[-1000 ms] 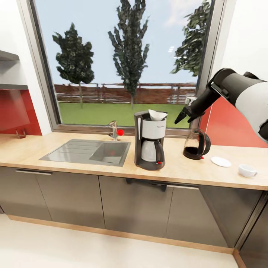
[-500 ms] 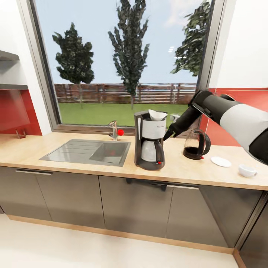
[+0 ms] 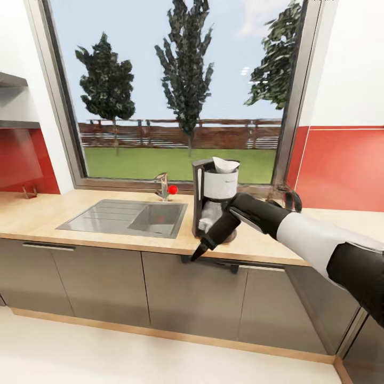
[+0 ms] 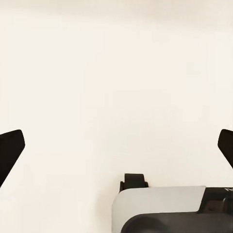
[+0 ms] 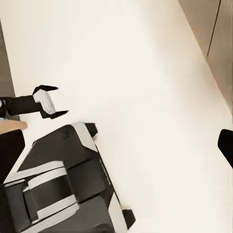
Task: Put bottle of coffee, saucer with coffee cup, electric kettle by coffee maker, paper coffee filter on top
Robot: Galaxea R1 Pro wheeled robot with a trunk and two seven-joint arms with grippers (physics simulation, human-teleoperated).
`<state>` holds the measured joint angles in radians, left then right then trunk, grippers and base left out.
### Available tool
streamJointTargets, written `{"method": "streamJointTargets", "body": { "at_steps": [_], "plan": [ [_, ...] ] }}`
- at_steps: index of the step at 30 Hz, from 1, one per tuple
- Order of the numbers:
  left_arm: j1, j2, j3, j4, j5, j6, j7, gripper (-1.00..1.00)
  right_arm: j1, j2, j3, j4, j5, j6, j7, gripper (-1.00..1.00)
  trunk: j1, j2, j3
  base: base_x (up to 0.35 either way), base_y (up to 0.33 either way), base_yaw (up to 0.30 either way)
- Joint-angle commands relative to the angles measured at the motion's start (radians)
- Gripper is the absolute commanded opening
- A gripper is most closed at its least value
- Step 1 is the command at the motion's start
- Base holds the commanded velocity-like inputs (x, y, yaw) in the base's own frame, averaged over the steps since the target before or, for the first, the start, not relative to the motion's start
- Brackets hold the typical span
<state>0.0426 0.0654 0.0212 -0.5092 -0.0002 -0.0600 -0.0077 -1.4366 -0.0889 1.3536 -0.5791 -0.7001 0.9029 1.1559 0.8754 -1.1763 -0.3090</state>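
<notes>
Coffee maker (image 3: pixel 214 198) stands mid-frame on the countertop (image 3: pixel 80 213), filter (image 3: pixel 225 165) on top; right gripper (image 3: pixel 198 253), jaws spread, hangs below the counter edge in front of it

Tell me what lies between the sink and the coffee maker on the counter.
Head view: bare tan countertop only. Nothing stands between the sink and the coffee maker.
</notes>
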Motion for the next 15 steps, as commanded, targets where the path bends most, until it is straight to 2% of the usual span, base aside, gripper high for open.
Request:
{"method": "streamJointTargets", "body": {
  "at_steps": [1,4,6,7,8,9,10,11,13,14,15],
  "plan": [
    [0.000,0.000,0.001,-0.001,0.001,-0.001,-0.002,1.00,0.030,0.007,0.004,-0.003,-0.017,-0.012,-0.028,1.00,0.000,-0.001,-0.001,0.000,0.000,0.000],
    [0.000,-0.001,0.001,-0.003,0.002,-0.001,-0.003,1.00,0.105,0.015,0.003,-0.005,-0.052,-0.044,-0.089,1.00,0.000,-0.001,-0.001,0.000,0.000,0.000],
    [0.000,-0.001,-0.001,-0.007,0.003,-0.001,-0.004,1.00,0.227,0.013,0.003,-0.001,-0.108,-0.156,-0.173,1.00,0.000,-0.001,-0.001,0.000,0.000,0.000],
    [0.000,-0.001,-0.001,-0.007,0.003,-0.001,-0.004,1.00,0.255,0.011,0.003,0.000,-0.121,-0.185,-0.184,1.00,0.000,-0.001,-0.001,0.000,0.000,0.000],
    [0.000,-0.001,-0.003,-0.008,0.003,-0.001,-0.004,1.00,0.336,-0.005,0.003,0.008,-0.154,-0.262,-0.208,1.00,0.000,-0.001,-0.001,0.000,0.000,0.000],
    [0.000,-0.002,-0.006,-0.009,0.004,-0.001,-0.004,1.00,0.422,-0.036,0.004,0.044,-0.174,-0.344,-0.218,1.00,0.000,-0.001,-0.001,0.000,0.000,0.000],
    [0.000,-0.003,-0.008,-0.010,0.004,-0.001,-0.006,1.00,0.497,-0.055,0.004,0.092,-0.188,-0.441,-0.223,1.00,0.000,-0.001,-0.001,0.000,0.000,0.000],
    [0.000,-0.004,-0.010,-0.012,0.004,-0.001,-0.009,1.00,0.544,-0.062,0.004,0.132,-0.194,-0.513,-0.224,1.00,0.000,-0.001,-0.001,0.000,0.000,0.000],
    [0.000,-0.005,-0.011,-0.013,0.005,-0.001,-0.015,1.00,0.590,-0.067,0.004,0.182,-0.199,-0.577,-0.224,1.00,0.000,-0.001,-0.001,0.000,0.000,0.000],
    [0.000,-0.006,-0.012,-0.014,0.005,-0.001,-0.023,1.00,0.635,-0.070,0.004,0.243,-0.203,-0.634,-0.225,1.00,0.000,-0.001,-0.001,0.000,0.000,0.000],
    [0.000,-0.007,-0.013,-0.014,0.005,-0.001,-0.039,1.00,0.693,-0.073,0.004,0.357,-0.221,-0.715,-0.226,1.00,0.000,-0.001,-0.001,0.000,0.000,0.000]
  ]
}}
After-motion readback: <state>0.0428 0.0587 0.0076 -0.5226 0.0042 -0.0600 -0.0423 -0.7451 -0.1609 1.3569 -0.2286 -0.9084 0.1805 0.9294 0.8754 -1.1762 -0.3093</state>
